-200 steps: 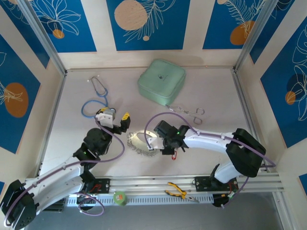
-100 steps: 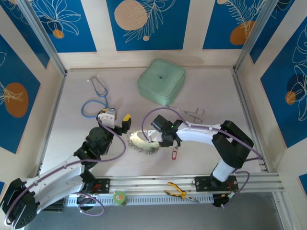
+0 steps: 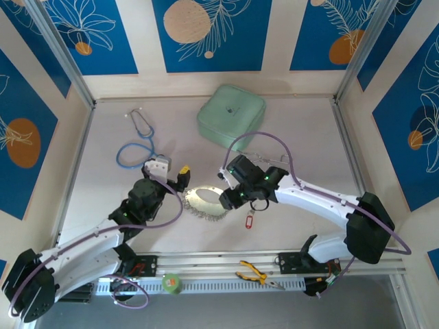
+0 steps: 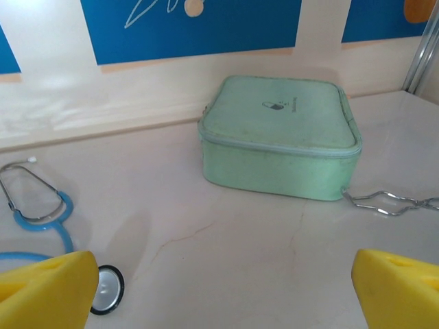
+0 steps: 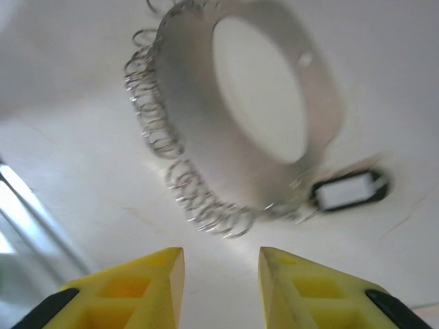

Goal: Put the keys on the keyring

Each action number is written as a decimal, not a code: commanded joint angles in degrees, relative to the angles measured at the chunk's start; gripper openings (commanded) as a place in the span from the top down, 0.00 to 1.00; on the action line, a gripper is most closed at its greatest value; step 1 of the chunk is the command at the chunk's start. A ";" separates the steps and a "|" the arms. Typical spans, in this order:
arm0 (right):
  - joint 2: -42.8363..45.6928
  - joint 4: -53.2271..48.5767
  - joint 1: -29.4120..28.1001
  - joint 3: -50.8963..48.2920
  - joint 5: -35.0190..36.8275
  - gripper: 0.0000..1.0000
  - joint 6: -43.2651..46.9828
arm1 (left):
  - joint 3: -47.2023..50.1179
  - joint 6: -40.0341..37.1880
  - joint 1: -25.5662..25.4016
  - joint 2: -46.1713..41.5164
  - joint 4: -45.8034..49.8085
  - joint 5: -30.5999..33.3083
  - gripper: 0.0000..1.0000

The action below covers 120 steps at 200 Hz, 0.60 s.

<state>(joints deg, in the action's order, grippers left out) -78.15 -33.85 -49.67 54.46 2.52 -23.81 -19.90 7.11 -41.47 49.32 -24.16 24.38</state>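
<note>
The keyring, a flat silvery ring hung with many small wire loops, lies on the table between my two arms. A key with a red tag lies loose just right of it. My right gripper hovers at the ring's right edge, open and holding nothing. In the right wrist view the keyring is just ahead of the open right gripper, and a dark-edged tag with a white label rests at its rim. My left gripper is wide open, up and left of the ring.
A mint green pouch sits at the back. A blue stethoscope lies at the left and silver forceps behind the right arm. Yellow-handled pliers and a green tape roll rest on the front rail.
My right gripper was shut at the ring's right edge, then opened. The right arm then swung and pulled back. The left arm shifted slightly.
</note>
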 commanded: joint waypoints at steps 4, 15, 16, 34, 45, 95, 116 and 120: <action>-0.80 -4.57 -0.07 -0.04 -8.11 0.67 -23.81 | -2.02 2.67 0.44 1.95 -1.08 -0.46 0.05; -1.01 -4.07 0.54 -1.19 -8.57 0.67 -26.10 | -2.24 2.90 0.59 2.70 -1.65 -0.73 0.05; -1.03 -4.01 0.67 -1.32 -8.62 0.67 -26.32 | -2.29 2.90 0.55 2.75 -1.71 -0.87 0.05; -2.80 -2.82 2.90 -2.93 -10.71 0.70 -29.81 | -2.33 3.61 0.52 3.31 -2.52 -1.65 0.06; -4.44 -1.43 3.69 -3.21 -12.35 0.71 -30.12 | -2.31 4.09 0.55 3.48 -2.88 -2.00 0.06; -10.53 0.43 4.31 -2.60 -12.32 0.71 -29.77 | -1.74 4.32 0.55 2.31 -2.36 -2.64 0.07; -12.74 0.87 4.52 -2.26 -12.82 0.72 -29.34 | -1.55 4.13 0.52 2.18 -2.56 -2.74 0.07; -13.08 1.01 4.47 -2.17 -12.91 0.72 -29.20 | -1.49 4.09 0.56 2.05 -2.56 -2.83 0.07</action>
<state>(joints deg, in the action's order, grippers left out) -89.21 -33.41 -45.50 52.23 -8.27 -52.18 -20.38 10.50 -41.36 52.56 -24.71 22.50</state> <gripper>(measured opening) 0.284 0.931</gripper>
